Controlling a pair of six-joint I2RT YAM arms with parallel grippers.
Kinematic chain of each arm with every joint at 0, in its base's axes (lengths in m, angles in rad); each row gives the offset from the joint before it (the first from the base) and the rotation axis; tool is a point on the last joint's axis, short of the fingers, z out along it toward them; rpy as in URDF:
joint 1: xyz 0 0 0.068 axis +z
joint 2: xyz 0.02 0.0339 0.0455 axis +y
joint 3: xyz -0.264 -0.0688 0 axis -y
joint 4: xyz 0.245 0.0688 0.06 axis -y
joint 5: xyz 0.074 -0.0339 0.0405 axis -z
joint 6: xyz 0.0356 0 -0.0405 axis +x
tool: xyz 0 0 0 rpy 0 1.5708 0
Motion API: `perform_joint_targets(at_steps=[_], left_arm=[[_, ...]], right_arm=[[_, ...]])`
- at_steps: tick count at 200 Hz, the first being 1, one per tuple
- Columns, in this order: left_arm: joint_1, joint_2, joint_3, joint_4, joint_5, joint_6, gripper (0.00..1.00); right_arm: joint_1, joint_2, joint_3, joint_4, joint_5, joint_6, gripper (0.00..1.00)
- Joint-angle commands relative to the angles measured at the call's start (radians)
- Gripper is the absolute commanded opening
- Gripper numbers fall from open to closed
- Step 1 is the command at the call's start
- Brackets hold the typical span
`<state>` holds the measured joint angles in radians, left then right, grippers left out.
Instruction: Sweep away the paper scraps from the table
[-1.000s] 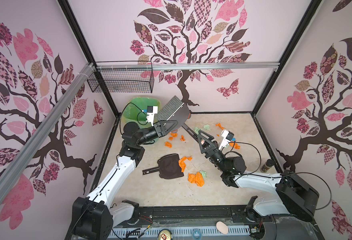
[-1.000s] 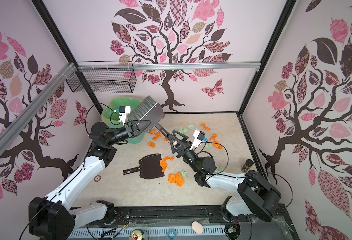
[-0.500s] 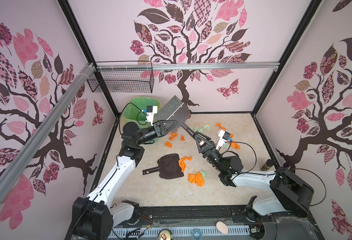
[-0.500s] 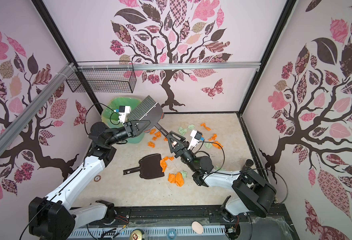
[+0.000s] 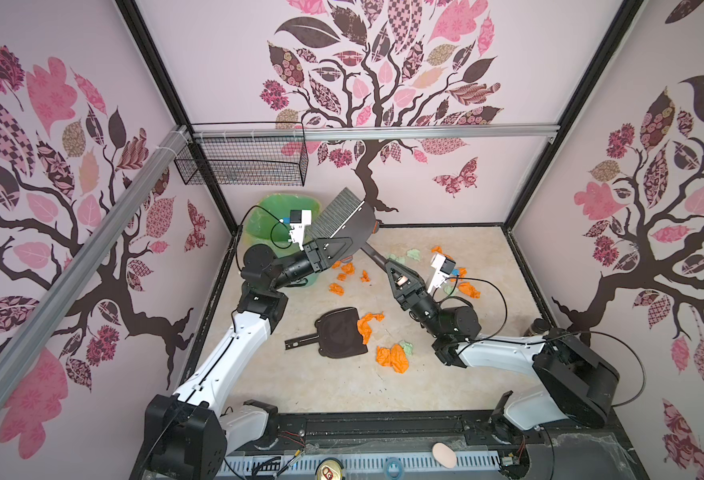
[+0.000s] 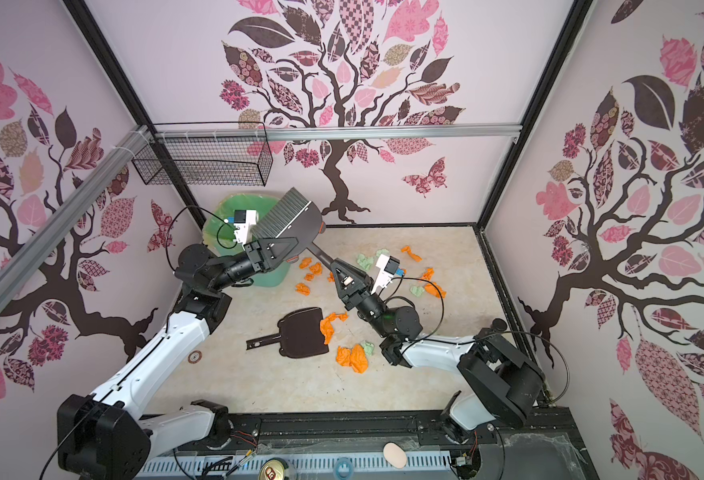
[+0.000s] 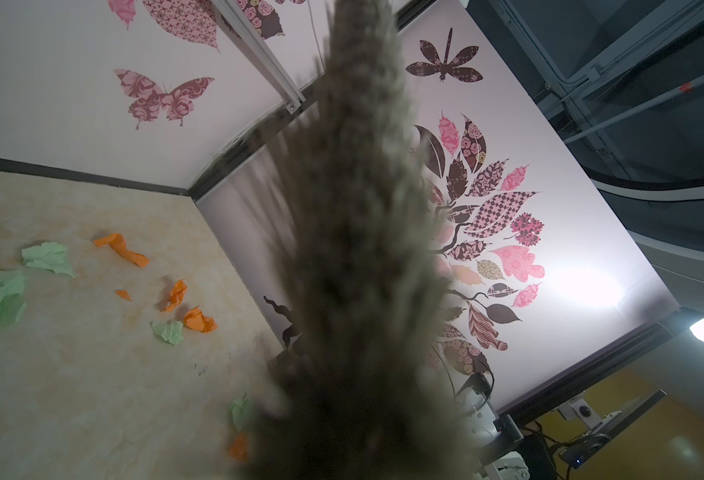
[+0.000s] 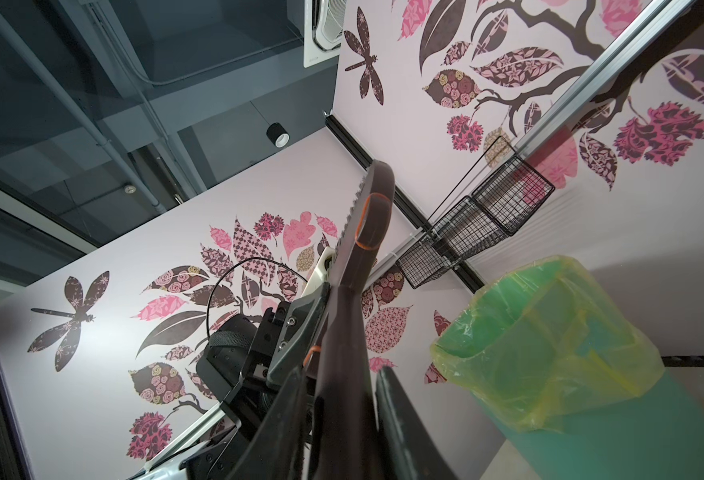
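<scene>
Clamping the brush [image 5: 344, 220], the right end effector [image 5: 390, 266] hangs above scattered paper scraps [image 5: 413, 253].

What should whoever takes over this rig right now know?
Left gripper: jaws shut on the brush near its head, bristles up, clear of the table.
Right gripper: jaws shut on the brush's handle end.
Dustpan: flat mid-table, unheld, one orange scrap at its lip.
Paper scraps: orange and green, spread over the middle and far side.
Bin: far left corner.
Done: nothing fully in the dustpan.
Left: sweep everything, then empty it.
</scene>
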<state>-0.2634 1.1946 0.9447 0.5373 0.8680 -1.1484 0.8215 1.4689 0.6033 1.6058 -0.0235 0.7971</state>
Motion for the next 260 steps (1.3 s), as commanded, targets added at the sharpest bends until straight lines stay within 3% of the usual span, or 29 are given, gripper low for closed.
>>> perform_joint_targets(at_steps=[1,33,57,81,99,109,129,149,155,178,206,236,260], left_arm=[[-0.010,-0.015,-0.025,0.016,0.038,0.033,0.00],[-0.010,-0.018,-0.019,-0.012,0.039,0.054,0.00],[-0.010,-0.018,-0.009,-0.049,0.040,0.084,0.42],[-0.009,-0.012,0.036,-0.155,0.064,0.171,0.76],[-0.004,-0.011,0.097,-0.290,0.102,0.283,0.89],[0.001,-0.017,0.116,-0.335,0.129,0.335,0.96],[0.019,-0.046,0.154,-0.511,0.168,0.494,0.97],[0.054,-0.115,0.201,-0.788,0.167,0.772,0.97],[0.058,-0.141,0.227,-0.906,0.140,0.907,0.97],[0.061,-0.214,0.329,-1.325,-0.046,1.396,0.97],[0.065,-0.183,0.388,-1.704,-0.278,1.914,0.97],[0.071,-0.297,0.120,-1.731,-0.505,2.307,0.97],[0.072,-0.379,-0.125,-1.655,-0.634,2.476,0.97]], right_arm=[[0.003,0.004,0.049,0.126,-0.025,0.001,0.21],[0.002,0.000,0.035,0.126,-0.024,0.016,0.12],[0.003,-0.002,0.014,0.125,-0.013,0.025,0.10],[0.002,-0.018,-0.020,0.121,0.013,0.024,0.09],[0.003,-0.074,-0.062,0.048,0.044,0.010,0.08],[0.003,-0.135,-0.074,-0.092,0.052,-0.030,0.08],[0.004,-0.286,-0.083,-0.390,0.093,-0.109,0.08],[0.005,-0.445,-0.060,-0.755,0.187,-0.192,0.08],[0.005,-0.486,-0.040,-0.876,0.219,-0.222,0.08],[0.005,-0.587,0.063,-1.292,0.334,-0.313,0.07],[0.003,-0.572,0.240,-1.718,0.446,-0.371,0.08],[0.003,-0.483,0.410,-2.022,0.536,-0.403,0.07],[0.005,-0.370,0.561,-2.219,0.607,-0.428,0.07]])
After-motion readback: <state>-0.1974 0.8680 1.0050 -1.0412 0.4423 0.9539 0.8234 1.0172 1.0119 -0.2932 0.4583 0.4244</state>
